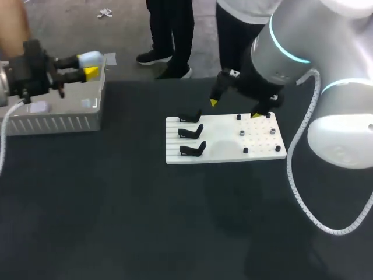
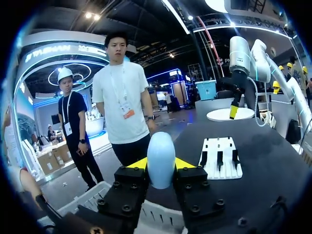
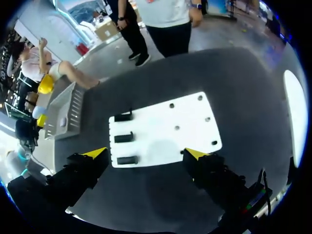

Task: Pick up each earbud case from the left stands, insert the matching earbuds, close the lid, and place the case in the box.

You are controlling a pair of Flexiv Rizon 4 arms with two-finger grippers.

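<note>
Placing step. The left hand (image 2: 161, 164) is clenched on a pale blue earbud case (image 2: 161, 151), one yellow-tipped finger on each side. It holds the case above the right side of the box (image 1: 55, 119) at the left edge of the surface (image 1: 116, 204). The case reads as a smooth oval, so its lid appears shut, though no seam can be made out. The right hand (image 1: 235, 109) hangs released, fingers wide apart and holding nothing, over the white board (image 1: 224, 149). All three black stands (image 1: 190, 132) on the left side of the board are bare. Small dark pieces (image 1: 242, 133) sit on its right side, but whether these are earbuds cannot be told.

With no case left on the stands, this is judged to be the final delivery. To do it well, the case should be carried fully inside the box walls and lowered close to the floor. The fingers should part only then, since a rounded shell let go from a height is likely to roll or bounce. The fingers should open evenly so that neither one drags the case sideways. The right hand is well apart from the box and need not move.
</note>
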